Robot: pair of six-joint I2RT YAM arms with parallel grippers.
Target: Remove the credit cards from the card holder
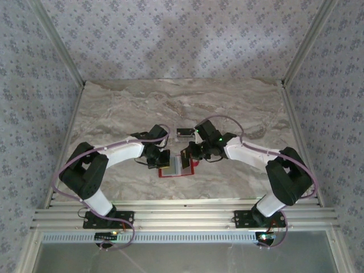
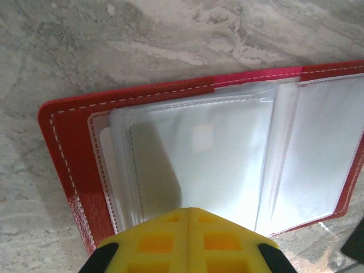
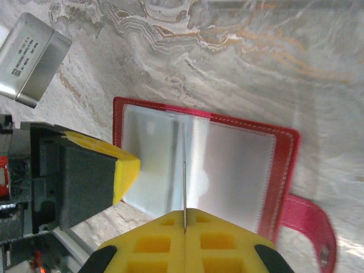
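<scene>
The red card holder (image 1: 165, 173) lies open on the marble, its clear pockets (image 2: 199, 153) facing up. My left gripper (image 2: 189, 211) is shut, and its yellow tip presses down on the left-hand pockets. My right gripper (image 3: 184, 219) is shut on a thin sheet (image 3: 183, 170) that stands on edge along the holder's spine. I cannot tell whether that sheet is a card or a clear leaf. One silver-grey box (image 1: 183, 133) lies flat on the table just beyond the holder (image 3: 278, 170). The same box (image 3: 31, 60) is at the upper left in the right wrist view.
The holder's red closing strap (image 3: 310, 224) with its snap sticks out to the right. Both arms meet over the holder at the table's middle (image 1: 176, 153). Bare marble (image 1: 170, 102) stretches behind them, with patterned walls all round.
</scene>
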